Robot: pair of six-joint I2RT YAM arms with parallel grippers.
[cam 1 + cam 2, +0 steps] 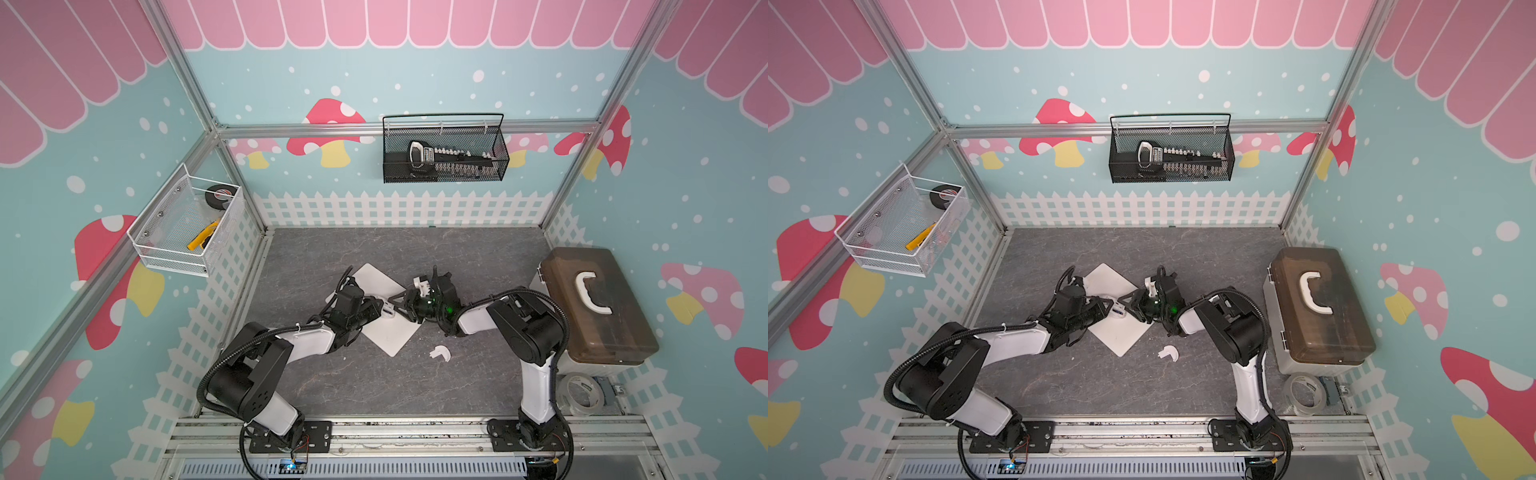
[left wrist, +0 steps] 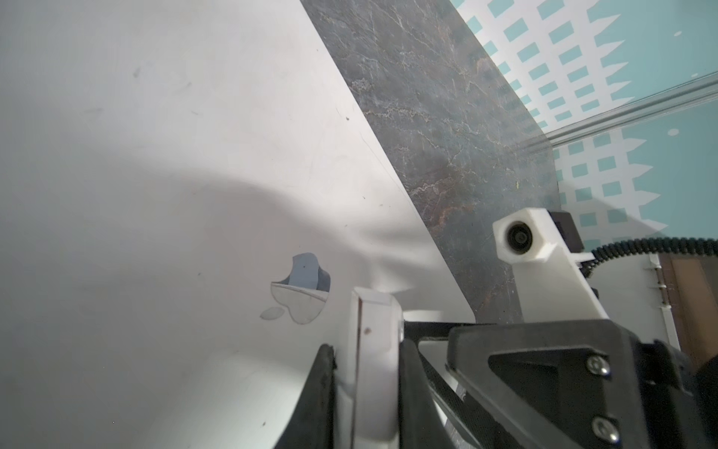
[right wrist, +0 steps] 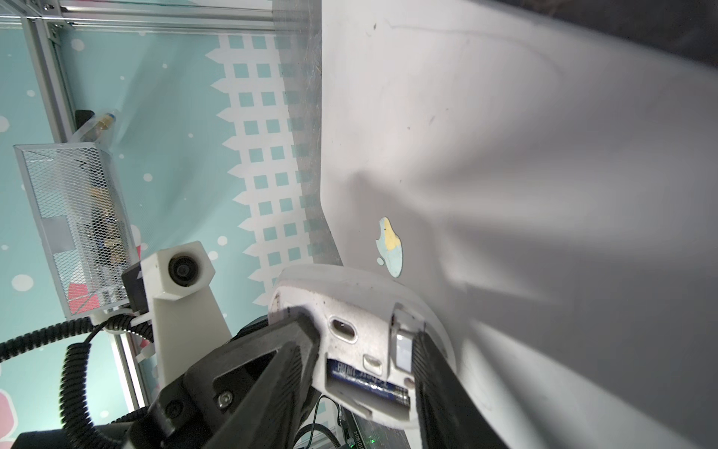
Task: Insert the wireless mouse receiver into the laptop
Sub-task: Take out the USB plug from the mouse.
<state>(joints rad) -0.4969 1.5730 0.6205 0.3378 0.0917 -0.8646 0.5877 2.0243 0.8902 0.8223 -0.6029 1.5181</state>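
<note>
The grey marbled surface carries everything, with a brown lidded box at its right edge. Near the middle the laptop lies shut and flat, turned cornerwise so that it shows as a diamond in both top views. Its pale lid fills both wrist views, with the apple mark in the middle. Both arms reach in over the lid and meet above it. The left tool is clenched on a white mouse, which it holds just above the lid, edge-on between its dark fingers. The right tool faces it from the other side with its jaws partly spread across the mouse's underside. One finger lies over the flat base. The other stands just beside the slot at the rim, though I cannot tell whether either pad presses. A white half-round cover lies alone on the surface, near the laptop's closest corner. The mouse's underside is open, and a dark blue battery sits in its bay. The wireless mouse receiver, a tiny pale stub, sits in its slot in the mouse beside that bay, against the right tool's finger and not in the laptop.
</note>
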